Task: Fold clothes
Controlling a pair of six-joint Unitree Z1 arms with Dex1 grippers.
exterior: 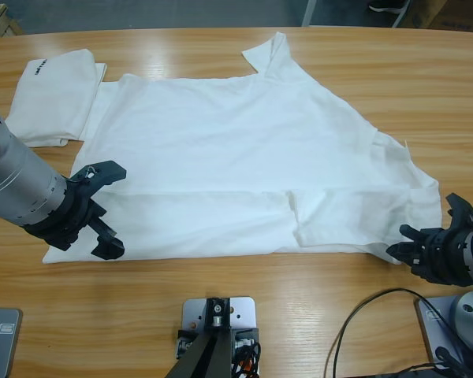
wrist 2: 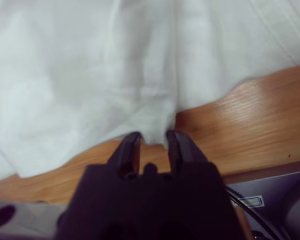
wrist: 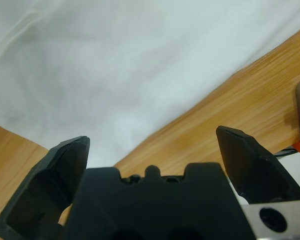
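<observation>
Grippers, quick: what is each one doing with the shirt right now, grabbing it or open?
Left gripper: open, jaws spread at the spread T-shirt's corner, holding nothing.
Right gripper: jaws nearly together at the shirt's edge; whether they grip it cannot be told.

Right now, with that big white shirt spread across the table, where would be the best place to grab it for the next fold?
Probably at its near edge. The spread shirt lies flat, so only its edges give the jaws something to pinch. The left gripper is open at the near left corner, and the right gripper sits at the near right corner with its jaws close together. Each should come in low from its own side.
</observation>
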